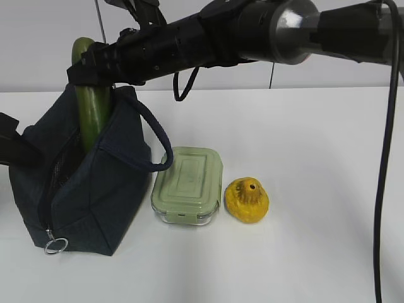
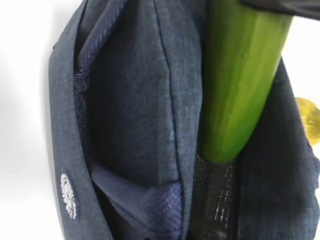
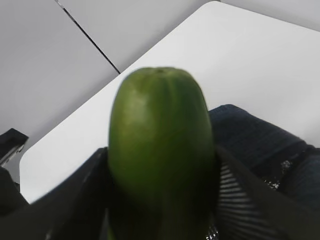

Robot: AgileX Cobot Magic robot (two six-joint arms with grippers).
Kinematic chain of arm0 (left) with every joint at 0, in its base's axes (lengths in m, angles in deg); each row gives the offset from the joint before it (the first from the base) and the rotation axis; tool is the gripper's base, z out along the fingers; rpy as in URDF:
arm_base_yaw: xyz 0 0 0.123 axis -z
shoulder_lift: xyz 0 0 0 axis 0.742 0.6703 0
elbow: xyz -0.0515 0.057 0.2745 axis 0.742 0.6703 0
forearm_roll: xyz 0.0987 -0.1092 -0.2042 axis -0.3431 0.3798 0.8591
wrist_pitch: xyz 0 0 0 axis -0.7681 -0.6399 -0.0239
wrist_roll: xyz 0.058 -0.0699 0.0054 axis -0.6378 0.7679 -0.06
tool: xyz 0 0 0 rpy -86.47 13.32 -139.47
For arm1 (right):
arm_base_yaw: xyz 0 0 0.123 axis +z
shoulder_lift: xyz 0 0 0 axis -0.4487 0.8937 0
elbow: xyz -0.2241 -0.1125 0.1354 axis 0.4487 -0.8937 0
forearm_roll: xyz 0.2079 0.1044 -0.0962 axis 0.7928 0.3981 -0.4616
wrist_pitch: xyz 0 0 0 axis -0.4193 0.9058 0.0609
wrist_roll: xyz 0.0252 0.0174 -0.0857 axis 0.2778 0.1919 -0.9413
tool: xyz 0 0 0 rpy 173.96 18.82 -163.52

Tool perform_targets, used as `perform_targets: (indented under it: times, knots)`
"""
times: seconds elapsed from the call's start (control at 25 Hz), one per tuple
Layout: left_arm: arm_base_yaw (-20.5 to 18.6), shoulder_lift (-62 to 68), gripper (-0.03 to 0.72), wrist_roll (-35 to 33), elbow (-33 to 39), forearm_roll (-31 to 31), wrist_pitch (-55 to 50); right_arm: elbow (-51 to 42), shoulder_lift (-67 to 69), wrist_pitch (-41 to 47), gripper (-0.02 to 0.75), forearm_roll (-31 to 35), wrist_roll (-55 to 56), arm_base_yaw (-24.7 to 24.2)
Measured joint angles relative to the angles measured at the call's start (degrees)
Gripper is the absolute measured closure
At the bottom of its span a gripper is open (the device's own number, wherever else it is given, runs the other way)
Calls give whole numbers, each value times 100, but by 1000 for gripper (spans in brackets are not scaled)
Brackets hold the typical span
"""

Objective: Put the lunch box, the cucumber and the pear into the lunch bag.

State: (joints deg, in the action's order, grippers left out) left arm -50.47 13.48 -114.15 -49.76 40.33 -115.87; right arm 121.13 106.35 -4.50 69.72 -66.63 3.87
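Note:
My right gripper point(image 1: 95, 71) reaches across to the left and is opening around the dark green cucumber point(image 1: 95, 117). The cucumber is upright, with the lower end down inside the open top of the navy lunch bag point(image 1: 95, 189). In the right wrist view the cucumber point(image 3: 160, 145) sits between the two black fingers point(image 3: 245, 200). My left gripper point(image 1: 14, 150) is at the bag's left end. One black finger point(image 2: 217, 205) lies inside against the fabric wall point(image 2: 135, 100). The sage-lidded lunch box point(image 1: 188, 185) and the yellow pear point(image 1: 247, 199) lie on the table to the right of the bag.
The bag's loop handle point(image 1: 154, 136) hangs toward the lunch box. The zipper's metal ring pull point(image 1: 55, 245) hangs at the bag's front lower corner. A black cable point(image 1: 382, 189) drops down the right side. The white table point(image 1: 315, 139) stretches to the right and front.

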Motion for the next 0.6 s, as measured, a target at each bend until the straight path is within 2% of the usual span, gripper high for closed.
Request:
perform_targets:
  times: [0.16,0.36,0.48,0.6]
  knots:
    - [0,0,685,0,0,0,6,0,-102,232,153,-376,0,0]
    - [0,0,685,-5,0,2,12,0,-401,423,135,-1152,149,-61]
    - [0,0,686,-5,0,2,4,0,-763,651,153,-2221,918,-201]
    - [0,0,686,-5,0,2,4,11,-1211,1116,160,-3798,2357,-509]
